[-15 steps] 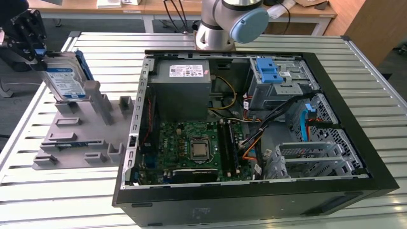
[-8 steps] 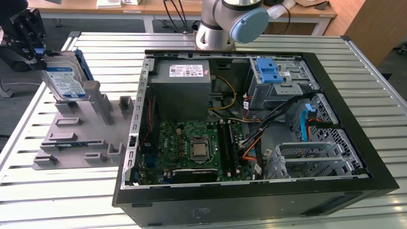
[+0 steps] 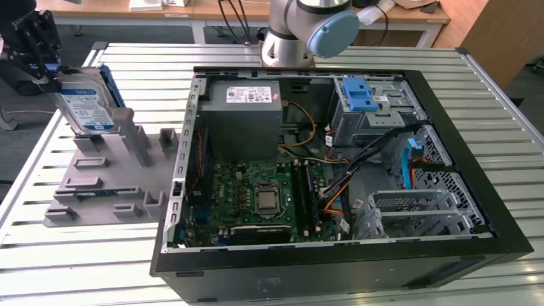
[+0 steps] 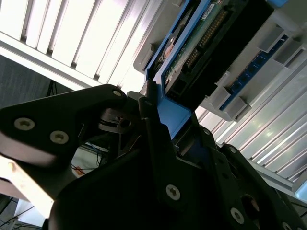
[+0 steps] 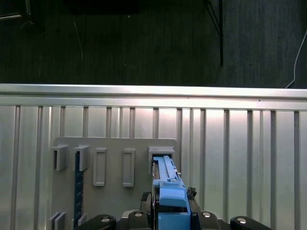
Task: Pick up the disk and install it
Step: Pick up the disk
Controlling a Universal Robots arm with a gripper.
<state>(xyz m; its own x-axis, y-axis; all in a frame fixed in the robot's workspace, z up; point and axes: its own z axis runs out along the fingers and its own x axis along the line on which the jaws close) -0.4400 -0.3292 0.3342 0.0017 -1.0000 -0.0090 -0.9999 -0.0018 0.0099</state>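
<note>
Crowding the clamped disk (image 3: 85, 105) stand rack posts (image 3: 126, 127) (grey).

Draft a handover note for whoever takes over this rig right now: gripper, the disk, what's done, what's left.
Gripper: shut on the top edge of the disk, clamping its blue carrier frame.
Disk: upright on edge at the grey rack, to the exterior view's left of the open computer case. It is not yet clear of its slot.
Done: grasp made.
Left: the disk is not in the case; install outstanding.
</note>
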